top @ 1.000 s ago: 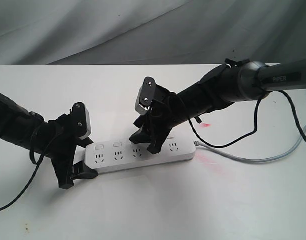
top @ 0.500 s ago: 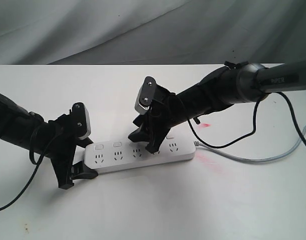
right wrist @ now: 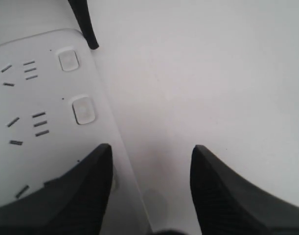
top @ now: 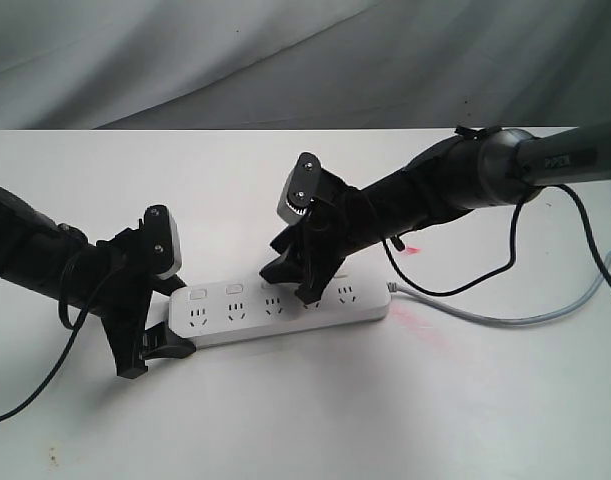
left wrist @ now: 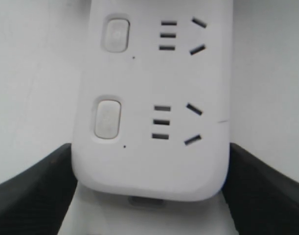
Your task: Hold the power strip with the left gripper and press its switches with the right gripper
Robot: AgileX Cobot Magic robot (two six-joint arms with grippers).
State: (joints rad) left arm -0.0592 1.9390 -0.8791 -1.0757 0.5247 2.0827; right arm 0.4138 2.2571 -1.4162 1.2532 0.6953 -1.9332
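Note:
The white power strip (top: 285, 312) lies flat on the table. My left gripper (top: 165, 336) is shut on its left end; the left wrist view shows the rounded end (left wrist: 149, 166) held between both black fingers (left wrist: 39, 193), with two switches (left wrist: 107, 118) beyond. My right gripper (top: 288, 286) is open over the middle of the strip. One of its fingertips (top: 307, 296) is down at the row of switches, and whether it touches one is hidden. In the right wrist view, one finger (right wrist: 76, 191) is over the strip (right wrist: 36, 142) below two switches (right wrist: 83, 109), and the other is over bare table.
The grey cord (top: 505, 318) runs from the strip's right end across the table to the right edge. A black cable (top: 455, 290) hangs from the right arm above it. A red light spot (top: 411, 250) is behind the strip. Grey cloth (top: 285, 60) backs the table.
The right gripper's wrist has shifted slightly to the right and up, while its lower fingertip stays at the strip. The left gripper and the strip have not moved.

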